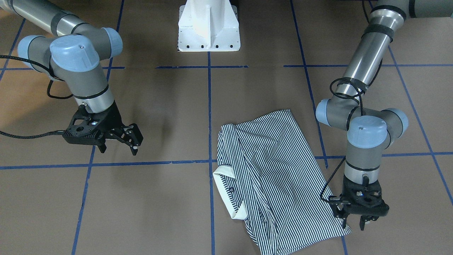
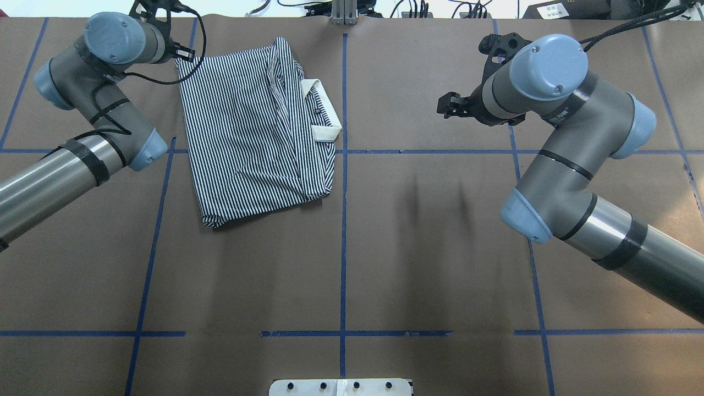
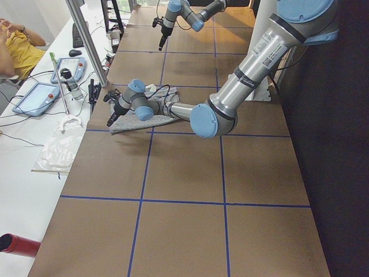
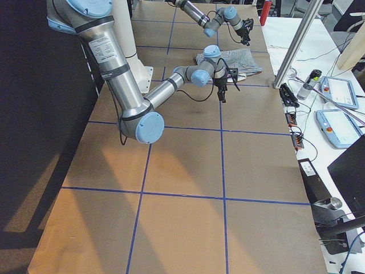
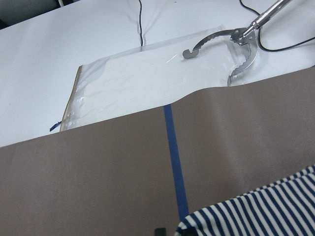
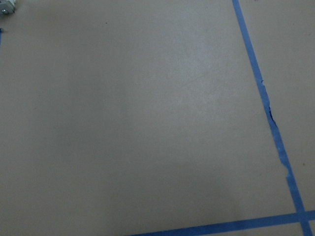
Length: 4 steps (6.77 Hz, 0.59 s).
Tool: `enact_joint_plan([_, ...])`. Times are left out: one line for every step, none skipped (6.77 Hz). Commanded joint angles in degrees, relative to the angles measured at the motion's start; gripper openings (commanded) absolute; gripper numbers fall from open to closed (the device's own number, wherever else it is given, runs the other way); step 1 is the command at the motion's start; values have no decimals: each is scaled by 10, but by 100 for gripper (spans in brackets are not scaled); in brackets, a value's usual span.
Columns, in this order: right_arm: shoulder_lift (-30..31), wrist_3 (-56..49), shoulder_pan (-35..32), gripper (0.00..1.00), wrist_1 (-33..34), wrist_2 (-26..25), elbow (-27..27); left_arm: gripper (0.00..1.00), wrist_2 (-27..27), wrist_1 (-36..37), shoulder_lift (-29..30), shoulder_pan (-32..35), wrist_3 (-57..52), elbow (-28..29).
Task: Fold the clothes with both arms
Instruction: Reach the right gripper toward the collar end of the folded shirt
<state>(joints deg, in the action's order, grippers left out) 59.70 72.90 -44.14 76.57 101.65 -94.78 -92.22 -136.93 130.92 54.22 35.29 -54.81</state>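
If nipping just one layer with the spread, empty left gripper, risks unfolding shirt; right gripper likewise spread, empty, far off.

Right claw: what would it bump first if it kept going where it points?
Probably the bare brown table: the right claw points down, and its wrist view shows only tabletop and blue tape ahead.

I count one striped polo shirt. Arms: two, my left arm and right arm. One white pedestal base.
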Motion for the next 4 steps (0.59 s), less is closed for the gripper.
enact_joint_plan([-108,201,40,59,1,-36,89,100,-60,-4,-23,13,-27,-47])
enact_joint_plan([-166,275,68,58,-2,-102,152,100,-60,-4,-24,13,-26,-49])
enact_joint_plan([-212,312,89,58,-33,-139,232,100,-61,-4,-24,13,-25,-50])
enact_joint_plan([-246,327,100,57,-90,-171,311,100,-61,-4,-23,12,-23,-50])
